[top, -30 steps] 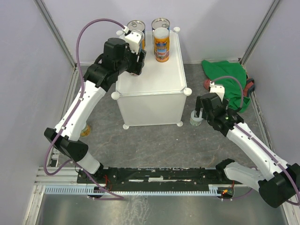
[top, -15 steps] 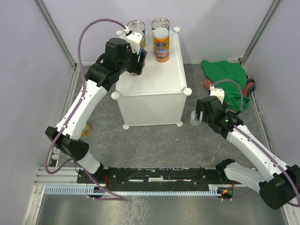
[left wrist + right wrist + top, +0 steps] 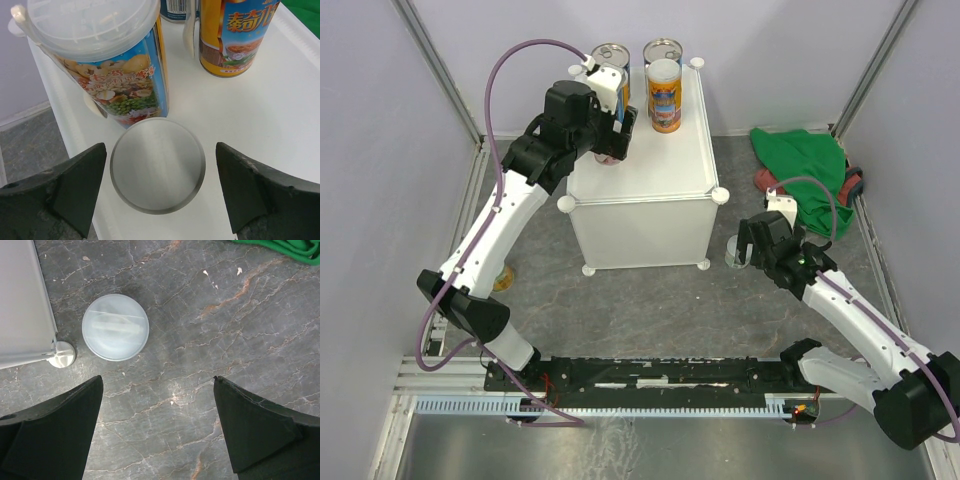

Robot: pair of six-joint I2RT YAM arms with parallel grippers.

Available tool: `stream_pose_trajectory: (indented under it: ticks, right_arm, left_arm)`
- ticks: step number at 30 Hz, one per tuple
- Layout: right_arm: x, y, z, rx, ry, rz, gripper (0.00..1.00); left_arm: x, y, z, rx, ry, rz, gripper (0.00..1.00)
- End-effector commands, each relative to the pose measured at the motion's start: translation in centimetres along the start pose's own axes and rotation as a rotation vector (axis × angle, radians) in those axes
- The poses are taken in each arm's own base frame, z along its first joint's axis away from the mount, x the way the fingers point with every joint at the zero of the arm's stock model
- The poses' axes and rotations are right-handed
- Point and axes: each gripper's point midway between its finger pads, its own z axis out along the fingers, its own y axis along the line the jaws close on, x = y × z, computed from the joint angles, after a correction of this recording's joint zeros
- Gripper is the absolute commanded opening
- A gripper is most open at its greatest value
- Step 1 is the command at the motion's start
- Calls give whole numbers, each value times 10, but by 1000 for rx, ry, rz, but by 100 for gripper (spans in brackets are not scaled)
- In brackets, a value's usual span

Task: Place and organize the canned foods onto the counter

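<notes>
The left gripper (image 3: 161, 172) no longer clamps the silver-topped can (image 3: 155, 160). Its fingers (image 3: 65, 185) now stand spread, clear of the can on both sides, and the can rests on the counter (image 3: 260, 125). In the overhead view, the right gripper (image 3: 750, 246) sits slightly nearer its arm's base than a second ago.

Bench top: bench (image 3: 650, 170) sits upper centre in the top view, cans (image 3: 664, 95) bunched at its far end.
Left wrist view: low can (image 3: 157, 165) dead centre, just before the lidded can (image 3: 100, 55); third can (image 3: 235, 40) upper right.
Floor (image 3: 225, 340): one can (image 3: 115, 327) just beside the bench foot (image 3: 62, 354), another left of the bench; cloth (image 3: 805, 175) off right.
</notes>
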Motion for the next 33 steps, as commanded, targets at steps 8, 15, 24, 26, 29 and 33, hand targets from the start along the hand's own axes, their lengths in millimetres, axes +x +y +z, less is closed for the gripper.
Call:
stream_pose_trajectory:
  ticks: [8,15,24,26,29,33]
  right_arm:
    - [-10,4,-1,-25,-46,45,99]
    - [-3,11,4,-51,-28,42,99]
    - [3,21,12,-91,-14,44,99]
    - [5,23,14,-97,-9,45,99]
    - [6,26,19,-101,-9,50,99]
    - [7,32,25,-109,-9,53,99]
  left_arm:
    - [-40,10,-18,-48,-133,-62,98]
    - [-59,16,-38,-63,-200,-91,98]
    - [-86,39,-85,-159,-389,-224,98]
    - [-87,47,-98,-197,-440,-274,98]
    - [-82,62,-123,-261,-525,-353,98]
    - [-61,73,-135,-324,-568,-427,97]
